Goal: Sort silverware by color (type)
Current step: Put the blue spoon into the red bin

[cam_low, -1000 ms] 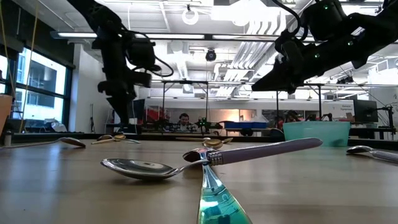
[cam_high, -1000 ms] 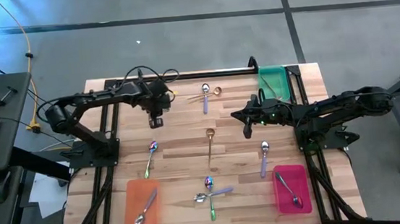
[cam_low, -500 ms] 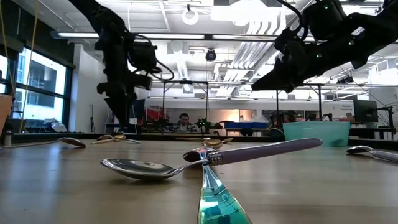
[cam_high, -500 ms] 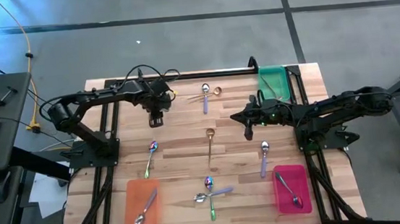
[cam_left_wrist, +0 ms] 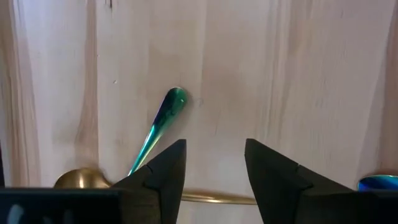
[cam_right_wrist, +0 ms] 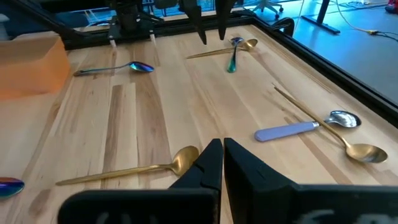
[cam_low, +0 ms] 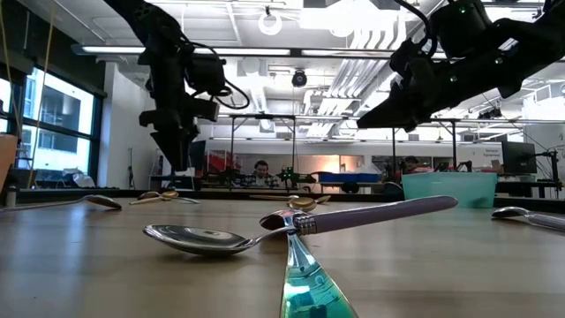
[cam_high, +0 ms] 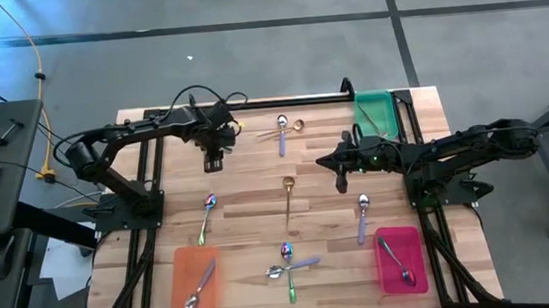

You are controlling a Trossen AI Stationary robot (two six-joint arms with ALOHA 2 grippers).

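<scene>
My left gripper [cam_high: 214, 163] hangs open over the far left of the table. In its wrist view the fingers [cam_left_wrist: 214, 143] stand apart above a gold spoon [cam_left_wrist: 81, 179] and a green-handled iridescent spoon [cam_left_wrist: 163, 119], both flat on the wood, with nothing between them. The right wrist view shows this pair [cam_right_wrist: 233, 53] under the left gripper. My right gripper [cam_high: 340, 182] is shut and hovers right of centre, above the table, holding nothing. Other silverware lies loose: a gold spoon [cam_high: 288, 198], an iridescent spoon [cam_high: 207, 215], a silver lilac-handled spoon [cam_high: 363, 216] and a crossed heap [cam_high: 287, 265].
An orange tray [cam_high: 177, 267] at the near left holds a silver spoon. A pink tray [cam_high: 413, 237] at the near right holds a spoon. A green tray [cam_high: 375, 110] stands at the far right. A lilac-handled spoon and a gold spoon [cam_high: 289, 127] lie at the far middle.
My left gripper has risen a little above the spoons under it and drifted slightly toward the table's far edge. The spoons on the table have not moved.
</scene>
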